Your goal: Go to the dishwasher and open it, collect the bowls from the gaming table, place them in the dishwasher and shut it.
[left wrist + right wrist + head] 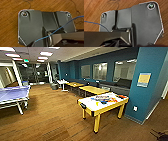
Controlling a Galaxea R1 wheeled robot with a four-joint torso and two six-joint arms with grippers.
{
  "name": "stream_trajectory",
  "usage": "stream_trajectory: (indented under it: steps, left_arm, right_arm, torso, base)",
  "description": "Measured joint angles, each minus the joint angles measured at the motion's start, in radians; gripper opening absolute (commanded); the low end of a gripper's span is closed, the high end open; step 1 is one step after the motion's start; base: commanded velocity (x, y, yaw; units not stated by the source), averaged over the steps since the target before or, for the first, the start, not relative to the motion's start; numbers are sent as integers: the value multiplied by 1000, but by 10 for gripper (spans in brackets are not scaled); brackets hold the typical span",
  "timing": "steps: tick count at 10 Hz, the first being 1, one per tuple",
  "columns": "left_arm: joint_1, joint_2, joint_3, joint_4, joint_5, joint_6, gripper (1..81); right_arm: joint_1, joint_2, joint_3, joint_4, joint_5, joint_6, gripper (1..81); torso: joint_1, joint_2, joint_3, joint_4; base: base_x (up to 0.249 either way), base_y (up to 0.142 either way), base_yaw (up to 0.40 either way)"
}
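Observation:
The gaming table (88, 102), white-topped with a yellow edge and yellow legs, stands right of centre in the head view, a few steps ahead of me. Several small coloured things lie on the far end of its top. Blue ones (103, 101) among them look like the bowls, but they are too blurred to be sure. The dishwasher is out of view. Both wrist views look down past my own dark plate onto the wooden floor (10, 25).
A blue table-tennis table (13, 93) stands at the left. Behind the gaming table are yellow wooden tables (93, 89) and a grey bench along the teal wall. A teal pillar (147, 84) rises just right of it. Wooden floor (50, 114) stretches between the two tables.

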Motion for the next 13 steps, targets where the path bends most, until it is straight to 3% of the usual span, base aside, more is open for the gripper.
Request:
stream_trajectory:
  steps: [4, 10, 13]
  left_arm:
    - [-3, 1, 0, 0, -2, 0, 811]
    - [-6, -3, 0, 0, -4, 0, 811]
    - [11, 1, 0, 0, 3, 0, 811]
  right_arm:
    - [3, -1, 0, 0, 0, 0, 811]
    - [0, 3, 1, 0, 3, 0, 811]
    - [-10, -1, 0, 0, -1, 0, 811]
  torso:
    - [0, 0, 0, 0]
    - [-1, 0, 0, 0]
    - [-2, 0, 0, 0]
  base:
    - [112, 0, 0]
    - [89, 72, 0]
    - [86, 0, 0]
